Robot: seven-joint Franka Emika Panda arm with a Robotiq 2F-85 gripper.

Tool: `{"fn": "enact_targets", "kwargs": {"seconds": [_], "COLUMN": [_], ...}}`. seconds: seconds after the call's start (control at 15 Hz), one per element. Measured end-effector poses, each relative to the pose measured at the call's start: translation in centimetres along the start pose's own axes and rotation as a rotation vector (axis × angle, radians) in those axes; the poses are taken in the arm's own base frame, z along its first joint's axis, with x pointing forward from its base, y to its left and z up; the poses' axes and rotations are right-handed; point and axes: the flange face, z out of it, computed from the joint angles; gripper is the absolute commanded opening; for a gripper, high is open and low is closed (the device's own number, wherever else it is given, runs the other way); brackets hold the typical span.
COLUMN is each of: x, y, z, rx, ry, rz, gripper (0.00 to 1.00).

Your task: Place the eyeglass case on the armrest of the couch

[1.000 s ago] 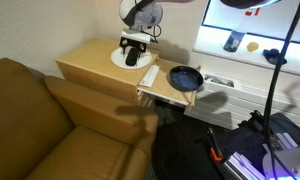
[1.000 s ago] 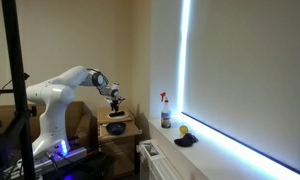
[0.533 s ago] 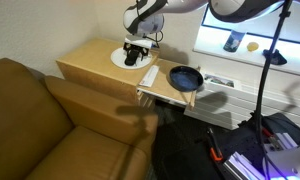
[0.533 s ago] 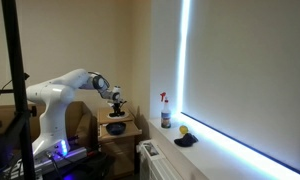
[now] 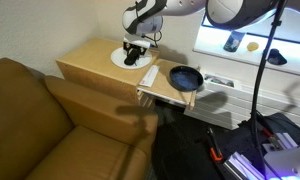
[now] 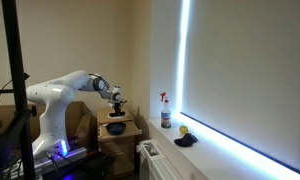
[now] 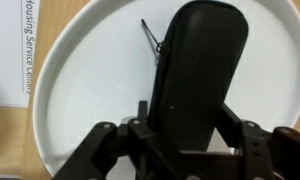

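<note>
Wrist view: the gripper (image 7: 186, 128) straddles the near end of the eyeglass case (image 7: 198, 70), one finger along each long side (whether they press it cannot be told). The case lies lengthwise on a white plate (image 7: 85, 95). In an exterior view, the armrest of the couch (image 5: 90, 100) occupies the foreground; the wooden side table (image 5: 90, 58) carrying the plate stands behind it.

Franka arm (image 6: 70, 82): white, rounded segments with dark bands at the joints. Robotiq gripper (image 7: 187, 118): black, with hinged linkage bars.
</note>
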Motion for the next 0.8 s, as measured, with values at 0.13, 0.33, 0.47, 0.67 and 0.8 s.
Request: {"fn": "enact_targets", "kwargs": {"seconds": [0.13, 0.33, 0.47, 0.67, 0.8], "x": [0.2, 0.4, 0.5, -0.1, -1.4], "y": [-0.2, -0.1, -0.5, -2.2, -4.1], "z": [-0.3, -0.6, -1.0, -2.2, -3.1], "rx": [0.003, 0.007, 0.028, 0.094, 0.148], "ry": [0.002, 0.004, -0.001, -0.028, -0.069], "rz": [0.002, 0.006, -0.012, -0.096, -0.173], "gripper": [0.34, 0.27, 0.27, 0.27, 0.27]}}
